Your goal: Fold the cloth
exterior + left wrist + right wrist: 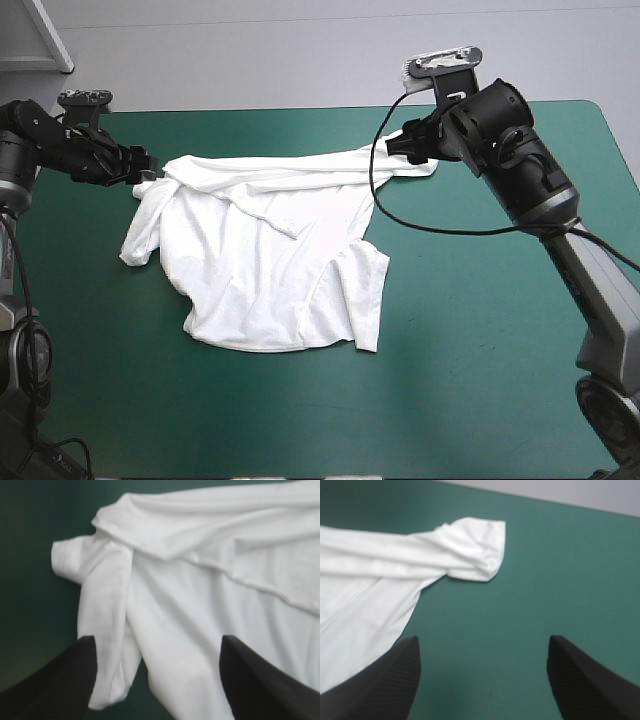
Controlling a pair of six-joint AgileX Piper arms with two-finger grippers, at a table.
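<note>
The white, short-sleeved T-shirt lies on the table, on its left and middle part and closer to the far edge than the near one. It is spread out but not flat. Along its far side the cloth is turned over on itself into a long, creased band that runs from one hand across to the other. Below that band the body fans out toward the near edge in soft wrinkles. One sleeve juts out on the left side, the hem curves along the near side, and a loose flap hangs at the right.

The left hand sits at the left end of the band. In the left wrist view its black fingers stand wide apart and grip nothing. White cloth lies under and between them, with a narrow folded strip running toward one finger and bare teal-green cover beside it.

The right hand is at the right end of the band, near the table's far edge. It is also released. In the right wrist view its two fingers are well apart, with only bare cover between them. The rounded sleeve end of the T-shirt lies ahead of this hand and off to one side, not touching the fingers. More of the shirt passes beside one finger.
</note>
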